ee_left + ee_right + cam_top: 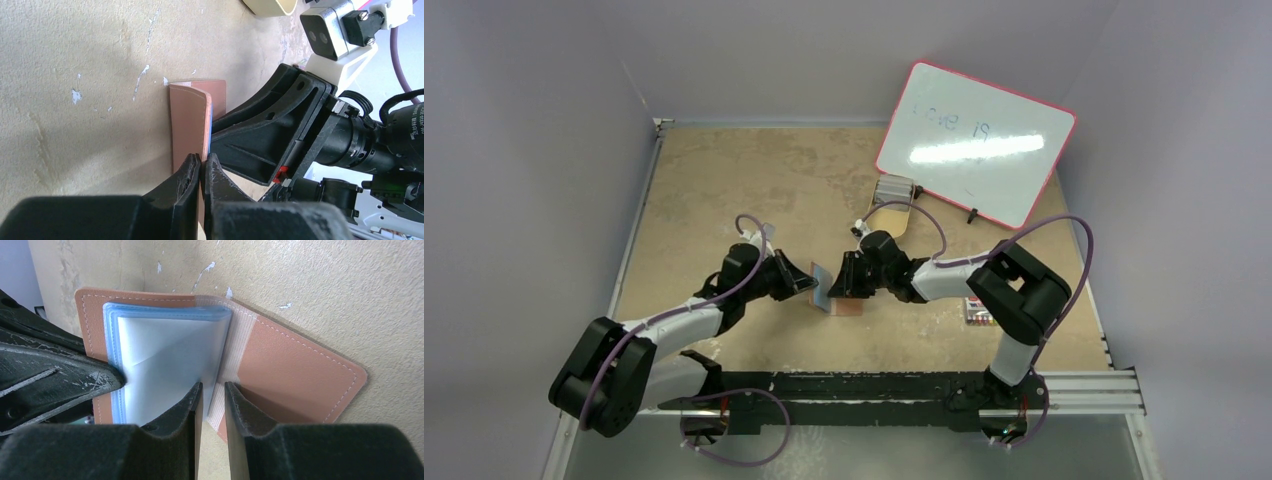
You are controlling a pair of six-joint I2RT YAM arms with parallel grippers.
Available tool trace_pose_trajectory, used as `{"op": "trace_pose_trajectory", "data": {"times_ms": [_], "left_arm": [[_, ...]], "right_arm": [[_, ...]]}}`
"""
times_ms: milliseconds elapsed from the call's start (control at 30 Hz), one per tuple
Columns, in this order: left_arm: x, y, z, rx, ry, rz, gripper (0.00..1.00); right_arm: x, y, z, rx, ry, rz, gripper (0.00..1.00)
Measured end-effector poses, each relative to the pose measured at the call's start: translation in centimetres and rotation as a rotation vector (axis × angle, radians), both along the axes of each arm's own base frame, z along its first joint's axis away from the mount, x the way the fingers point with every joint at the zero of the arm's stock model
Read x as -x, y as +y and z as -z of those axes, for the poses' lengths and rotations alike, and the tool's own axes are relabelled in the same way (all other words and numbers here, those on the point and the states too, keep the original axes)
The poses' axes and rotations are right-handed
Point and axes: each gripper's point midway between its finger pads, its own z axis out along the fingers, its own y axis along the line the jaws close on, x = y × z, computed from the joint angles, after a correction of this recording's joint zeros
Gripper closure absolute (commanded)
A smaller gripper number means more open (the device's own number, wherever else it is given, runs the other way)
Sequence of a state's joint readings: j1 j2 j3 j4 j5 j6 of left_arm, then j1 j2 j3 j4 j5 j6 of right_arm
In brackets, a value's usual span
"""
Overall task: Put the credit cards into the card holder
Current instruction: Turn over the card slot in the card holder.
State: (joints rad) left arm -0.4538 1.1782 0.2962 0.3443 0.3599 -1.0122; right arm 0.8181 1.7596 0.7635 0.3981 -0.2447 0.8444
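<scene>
The card holder (300, 375) is held open on the desk (754, 190), well apart from the whiteboard (974, 140), on its near-left side. The left hand (201, 172), on the side farther from the whiteboard, is clamped on one cover (187, 120). The right hand (213, 390) straddles the clear sleeves (165, 350), fingers narrowly apart; whether it grips them I cannot tell.
</scene>
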Motion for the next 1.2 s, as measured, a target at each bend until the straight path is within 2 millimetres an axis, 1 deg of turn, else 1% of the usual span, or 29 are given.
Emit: {"op": "trace_pose_trajectory", "data": {"times_ms": [167,233,267,333,433,500,533,567,667,800,933,1033,1133,1200], "left_arm": [[0.0,-0.1,-0.1,0.007,-0.004,0.002,1.00],[0.1,-0.2,-0.2,0.024,-0.005,-0.001,0.97],[0.1,-0.2,-0.3,0.035,-0.007,-0.002,0.97],[0.2,-0.3,-0.4,0.056,-0.006,-0.007,1.00],[0.3,-0.4,-0.6,0.079,-0.007,-0.011,1.00],[0.3,-0.5,-0.7,0.092,-0.010,-0.010,0.92],[0.3,-0.6,-0.7,0.101,-0.013,-0.011,0.94],[0.3,-0.6,-0.7,0.109,-0.010,-0.013,1.00],[0.4,-0.7,-0.9,0.125,-0.012,-0.012,1.00],[0.3,-0.8,-0.9,0.128,-0.011,-0.013,1.00],[0.4,-0.7,-0.7,0.123,-0.004,-0.015,1.00],[0.5,-0.6,-0.6,0.113,0.001,-0.012,1.00],[0.5,-0.6,-0.7,0.108,0.003,-0.009,1.00],[0.5,-0.6,-0.7,0.105,0.002,-0.008,1.00]], "right_arm": [[0.0,0.0,0.0,0.000,0.000,0.000,0.73],[0.0,0.0,0.0,0.000,0.000,0.000,0.73],[0.0,0.0,0.0,-0.001,0.000,-0.001,0.73],[0.0,0.0,0.0,-0.001,0.000,-0.001,0.73],[0.0,0.0,0.0,-0.002,-0.001,-0.001,0.73],[0.0,0.1,-0.1,-0.004,-0.002,-0.001,0.73],[0.0,0.1,-0.1,-0.004,-0.002,-0.001,0.73],[0.0,0.1,-0.1,-0.004,-0.002,-0.001,0.73],[0.0,0.1,-0.1,-0.004,-0.002,-0.001,0.72],[0.0,0.1,-0.2,-0.006,-0.001,-0.003,0.65],[0.2,-0.3,-1.0,0.000,-0.013,-0.011,0.52],[0.2,-0.3,-2.8,-0.023,-0.046,-0.016,0.41],[0.0,0.2,-5.1,-0.075,-0.087,-0.023,0.35],[0.0,0.4,-5.9,-0.094,-0.101,-0.027,0.33]]}}
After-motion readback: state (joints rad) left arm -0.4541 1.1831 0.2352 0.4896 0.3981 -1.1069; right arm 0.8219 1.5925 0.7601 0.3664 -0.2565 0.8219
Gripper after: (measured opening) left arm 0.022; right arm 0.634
